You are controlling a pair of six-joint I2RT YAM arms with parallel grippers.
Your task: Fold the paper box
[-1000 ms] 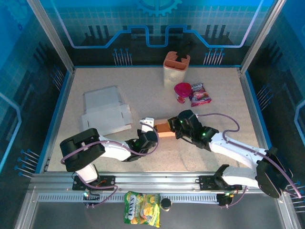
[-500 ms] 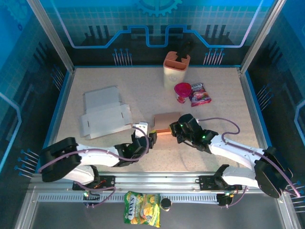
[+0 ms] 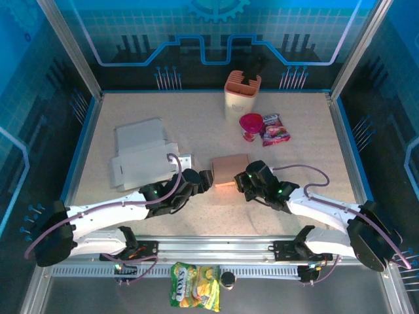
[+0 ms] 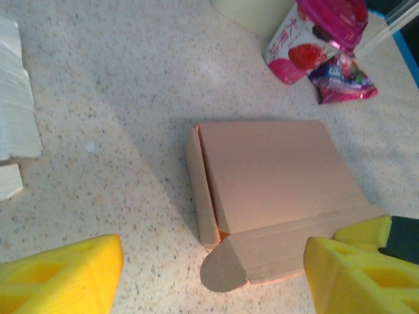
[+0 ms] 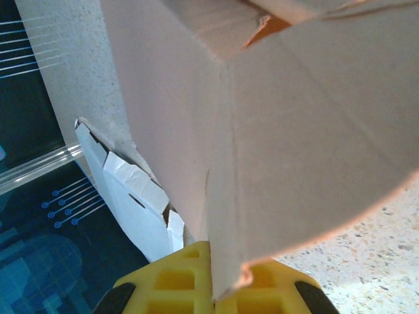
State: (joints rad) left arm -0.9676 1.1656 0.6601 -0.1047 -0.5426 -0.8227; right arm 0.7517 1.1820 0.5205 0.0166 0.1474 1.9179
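Observation:
The brown paper box [image 3: 230,170] lies low on the table near the middle, with a rounded flap [image 4: 222,269] sticking out at its near corner. My left gripper [image 3: 201,180] is just left of the box, apart from it. In the left wrist view its yellow fingers [image 4: 62,275] stand wide apart, so the left gripper [image 4: 213,284] is open and holds nothing, with the paper box [image 4: 275,173] ahead. My right gripper [image 3: 243,179] is at the box's near right edge. In the right wrist view the right gripper [image 5: 213,291] is shut on a side flap of the paper box [image 5: 288,131].
A flat white cardboard blank [image 3: 141,157] lies to the left. At the back stand a beige holder [image 3: 242,91], a pink yogurt cup [image 3: 251,125] and a snack packet [image 3: 275,129]. A chips bag [image 3: 195,294] sits on the front rail.
My left gripper has opened, let go of the box's left end and drawn back; its arm has swung out to the left. The box has shifted slightly away, still held by the right gripper.

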